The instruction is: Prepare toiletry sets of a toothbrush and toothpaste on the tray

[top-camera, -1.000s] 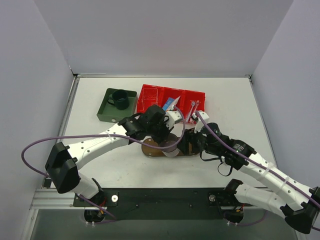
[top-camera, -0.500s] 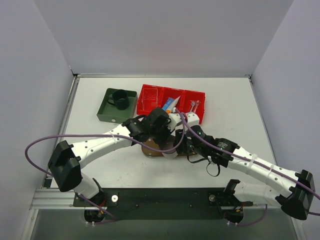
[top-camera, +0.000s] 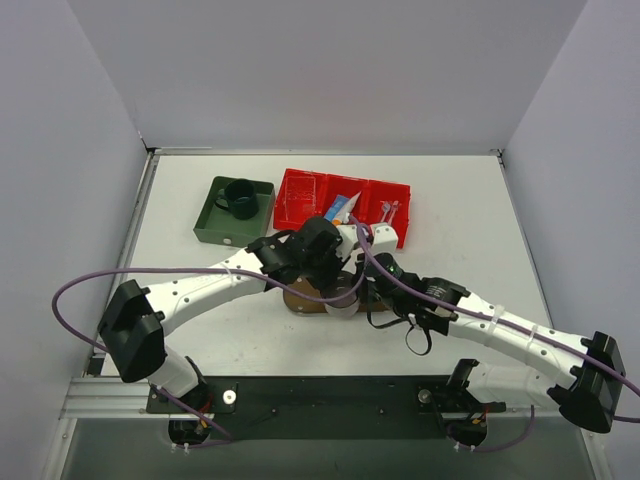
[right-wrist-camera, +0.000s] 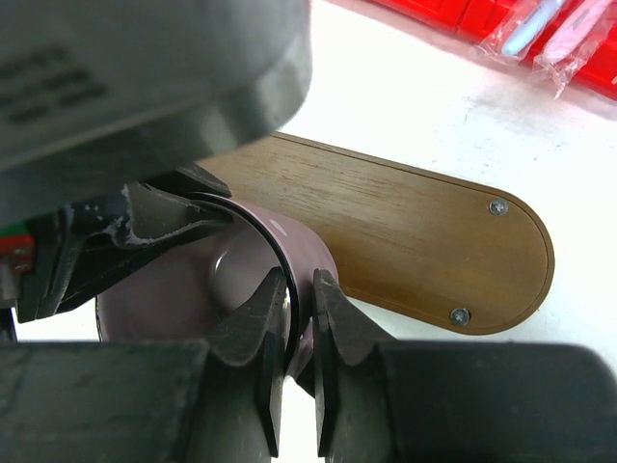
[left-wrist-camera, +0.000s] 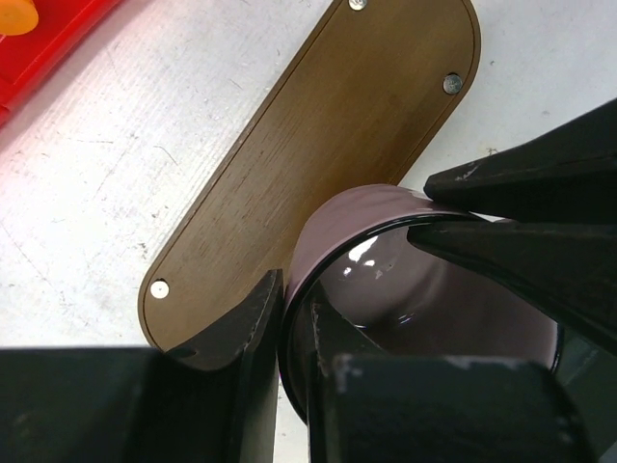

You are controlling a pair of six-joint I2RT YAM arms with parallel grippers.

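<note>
Right gripper [right-wrist-camera: 297, 318] has moved in and now pinches the rim of the pink mug [right-wrist-camera: 164, 289] over the tray [right-wrist-camera: 415, 231]. Left gripper [left-wrist-camera: 289, 338] pinches the rim too. This mug looks light, hard and slippery, so the rim is the best place to hold.

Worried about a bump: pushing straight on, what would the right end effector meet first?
Shut on the mug, the right end effector would probably press it onto the tray; depth unclear.

White matte surface [top-camera: 470, 200], seen from above. Plain pale grey walls enclose it: back wall [top-camera: 330, 70] beyond its far edge, left wall [top-camera: 60, 200] and right wall [top-camera: 590, 150] along its sides. A black base plate [top-camera: 330, 395] borders its near edge. Lighting is even and diffuse.
</note>
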